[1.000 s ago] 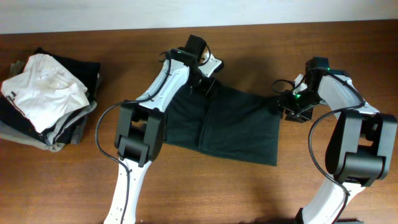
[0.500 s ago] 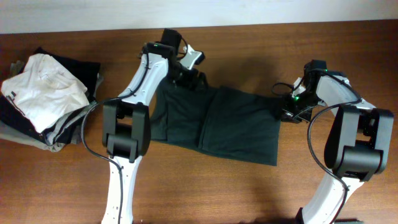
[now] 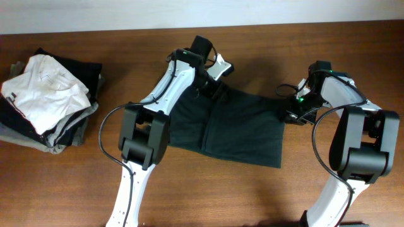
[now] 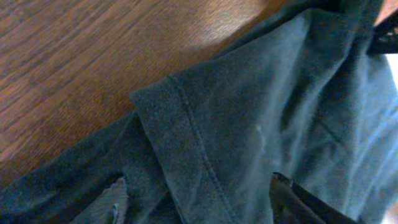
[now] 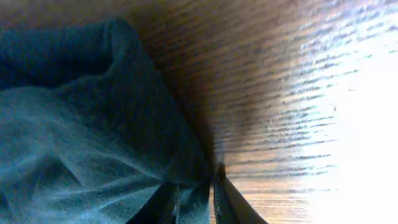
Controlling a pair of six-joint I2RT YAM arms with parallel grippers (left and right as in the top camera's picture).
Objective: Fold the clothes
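Observation:
The dark charcoal shirt (image 3: 240,129) lies spread flat in the middle of the wooden table, plain side up, with a fold line down its middle. My left gripper (image 3: 211,85) is low over the middle of its far edge. In the left wrist view the left gripper (image 4: 202,198) is open, its fingers (image 4: 115,202) wide apart on either side of a hemmed fold of the shirt (image 4: 249,124). My right gripper (image 3: 289,112) is at the shirt's far right corner. In the right wrist view the right gripper (image 5: 196,193) is shut on a bunched edge of the shirt (image 5: 74,137).
A pile of folded garments (image 3: 76,123), with a crumpled white one (image 3: 44,88) on top, sits at the table's left edge. Bare wood (image 3: 208,195) runs in front of the shirt. A pale wall borders the table's far edge.
The left arm swung left, then back right to the middle of the shirt's far edge, and its jaws narrowed a little. The right gripper closed on the shirt's right corner and stayed in place.

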